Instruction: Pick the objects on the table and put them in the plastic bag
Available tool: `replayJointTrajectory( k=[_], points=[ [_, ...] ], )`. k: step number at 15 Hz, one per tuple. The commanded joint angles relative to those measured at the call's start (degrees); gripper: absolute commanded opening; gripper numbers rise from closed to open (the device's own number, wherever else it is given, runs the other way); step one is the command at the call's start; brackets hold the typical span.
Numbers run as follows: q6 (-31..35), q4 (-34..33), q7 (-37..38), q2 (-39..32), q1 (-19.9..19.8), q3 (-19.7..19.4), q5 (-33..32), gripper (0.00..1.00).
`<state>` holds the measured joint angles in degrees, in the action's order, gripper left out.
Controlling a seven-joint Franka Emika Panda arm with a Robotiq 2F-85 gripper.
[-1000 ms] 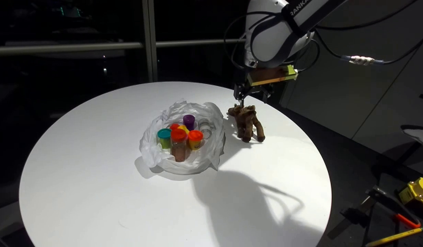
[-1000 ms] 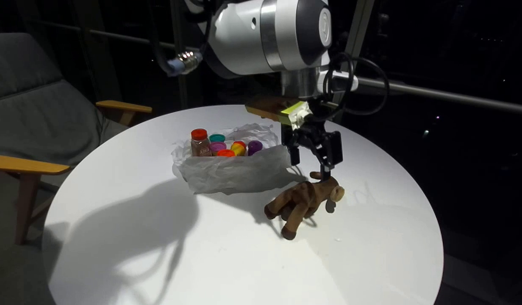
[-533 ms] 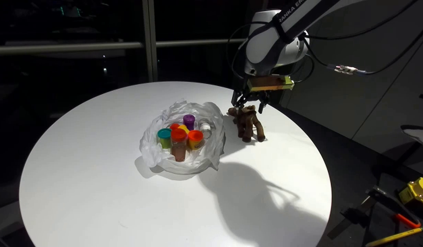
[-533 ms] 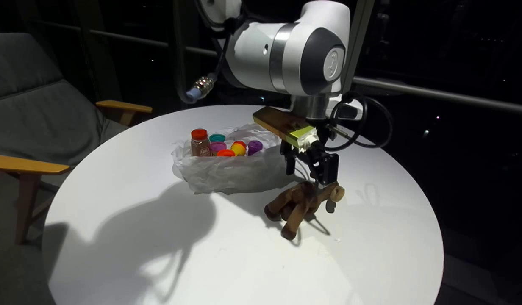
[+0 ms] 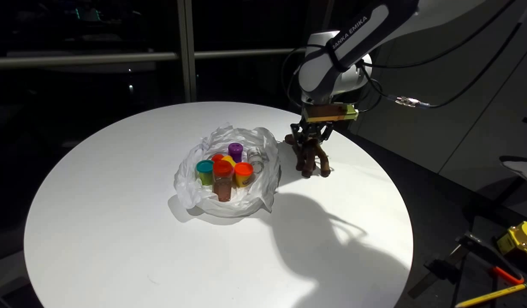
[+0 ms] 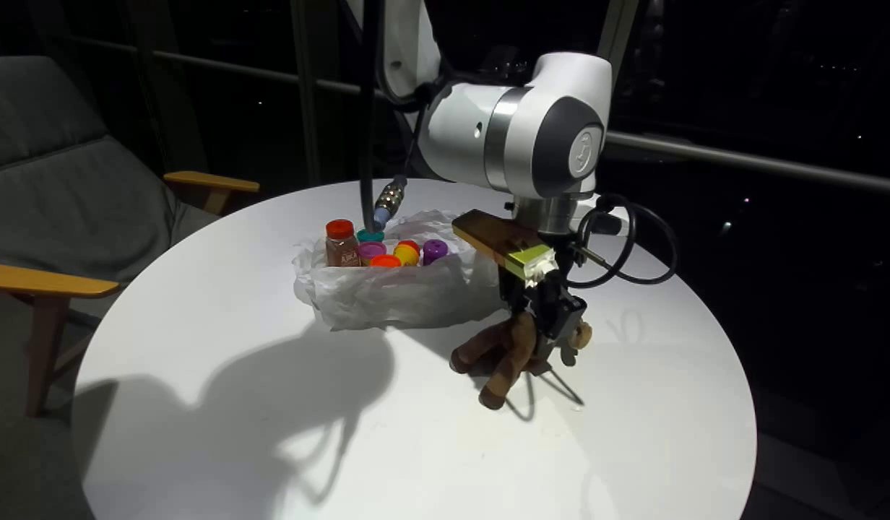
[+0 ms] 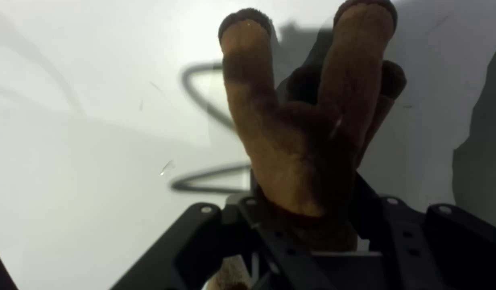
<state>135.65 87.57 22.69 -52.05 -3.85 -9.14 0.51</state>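
Note:
On the right of the white table (image 5: 118, 244), in an exterior view, the brown plush animal (image 5: 309, 158) stands on its legs. My gripper (image 5: 310, 139) is down over its back, pointing downward. In the wrist view the plush body (image 7: 288, 161) fills the space between the fingers, with black finger parts against both flanks; the fingertips are hidden. The plastic bag (image 6: 409, 300) sits open near the middle of the table. Inside it are a teal-lidded cup (image 5: 205, 171), a purple piece (image 5: 235, 150), a brown bottle (image 5: 223, 190) with an orange-red lid, and an orange-lidded yellow cup (image 5: 243, 173).
A clear container (image 5: 256, 160) also lies in the bag. A grey armchair (image 6: 40, 173) with wooden armrests stands beside the table. Off the table's edge are a yellow tape measure (image 5: 520, 239) and a pencil (image 5: 494, 296). A cable connector (image 6: 389, 201) hangs from the arm above the bag.
My gripper has come down over the plush animal's back, and its fingers have closed in on the body. The head has shifted slightly; the bag and its contents stay put.

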Motion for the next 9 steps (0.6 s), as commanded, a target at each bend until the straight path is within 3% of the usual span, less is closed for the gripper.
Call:
replayJointTrajectory(
  k=[1,4,9],
  points=[
    [-4.07,-2.58,2.73,0.45,0.66,-1.7,1.16,0.2],
    [-3.59,2.25,6.87,7.8,2.35,-3.07,0.93,0.01],
    [-2.81,7.13,12.58,17.86,9.2,-5.15,-3.79,0.03]
  ],
)
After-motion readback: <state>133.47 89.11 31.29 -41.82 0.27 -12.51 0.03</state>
